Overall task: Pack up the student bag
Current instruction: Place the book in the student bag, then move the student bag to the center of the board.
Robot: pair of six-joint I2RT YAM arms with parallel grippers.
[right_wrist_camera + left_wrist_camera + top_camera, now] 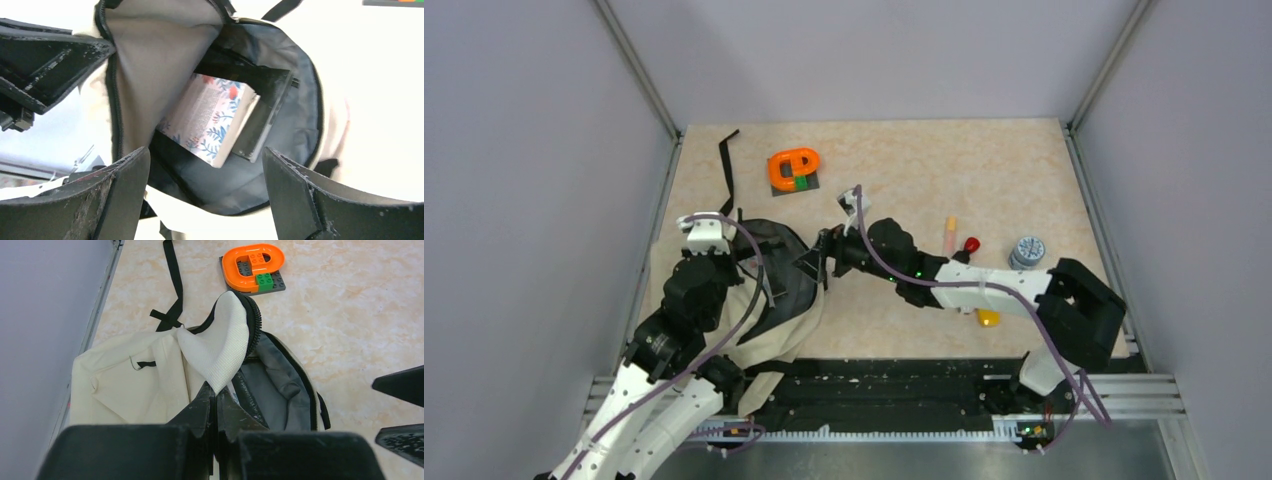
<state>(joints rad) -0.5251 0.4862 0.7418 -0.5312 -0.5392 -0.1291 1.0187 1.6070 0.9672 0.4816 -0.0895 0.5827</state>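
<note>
The beige student bag lies open at the left of the table, its dark grey lining showing. My left gripper is shut on the bag's white mesh flap and holds it up. My right gripper hangs open just over the mouth of the bag, with nothing between its fingers. Inside the bag lie a floral-patterned book and a flat black item beside it. In the top view the right gripper is at the bag's right rim.
An orange brick loop on a grey baseplate sits behind the bag. To the right lie a pink stick, a red piece, a grey round thing and a yellow piece. A black strap trails toward the back wall.
</note>
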